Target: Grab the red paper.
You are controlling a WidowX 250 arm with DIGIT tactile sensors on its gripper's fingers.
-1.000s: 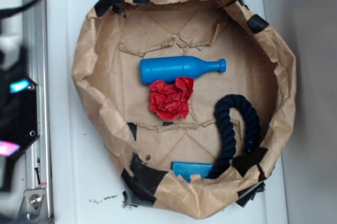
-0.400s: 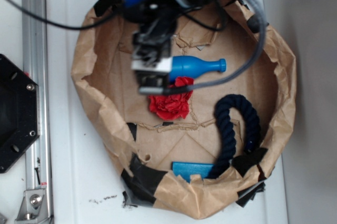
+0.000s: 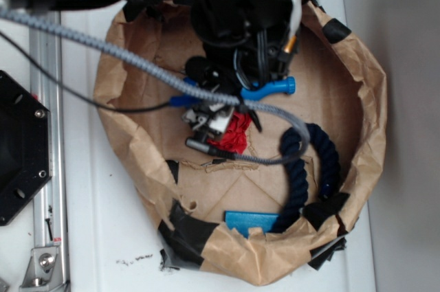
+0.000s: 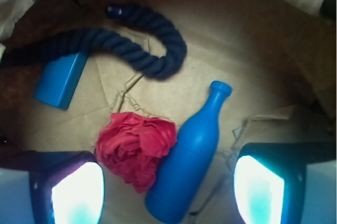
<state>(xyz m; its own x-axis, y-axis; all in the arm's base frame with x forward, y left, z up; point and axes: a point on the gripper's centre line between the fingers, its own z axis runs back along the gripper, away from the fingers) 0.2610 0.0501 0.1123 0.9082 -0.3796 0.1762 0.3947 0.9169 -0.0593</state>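
The red paper [image 4: 136, 147] is a crumpled wad lying on the brown paper floor, touching the side of a blue bottle [image 4: 189, 161]. In the wrist view my gripper [image 4: 167, 192] is open, hovering above them. Its two fingers [image 4: 73, 192] stand wide apart, with the wad and the bottle's body both seen between them. The wad lies nearer the left finger. In the exterior view the gripper [image 3: 210, 130] and arm cover the bottle's body and the left part of the red paper [image 3: 238, 134]. Only the bottle's neck [image 3: 276, 86] sticks out.
All of this lies inside a crumpled brown kraft paper basin [image 3: 113, 93] with raised walls and black tape patches. A dark blue rope [image 3: 306, 168] curves to the right of the wad. A small blue block [image 3: 251, 221] rests at the near wall. Cables [image 3: 103, 48] cross the basin.
The arm has swung in from the upper left over the basin and now sits above the bottle and the red paper, hiding much of both. The objects have not moved.
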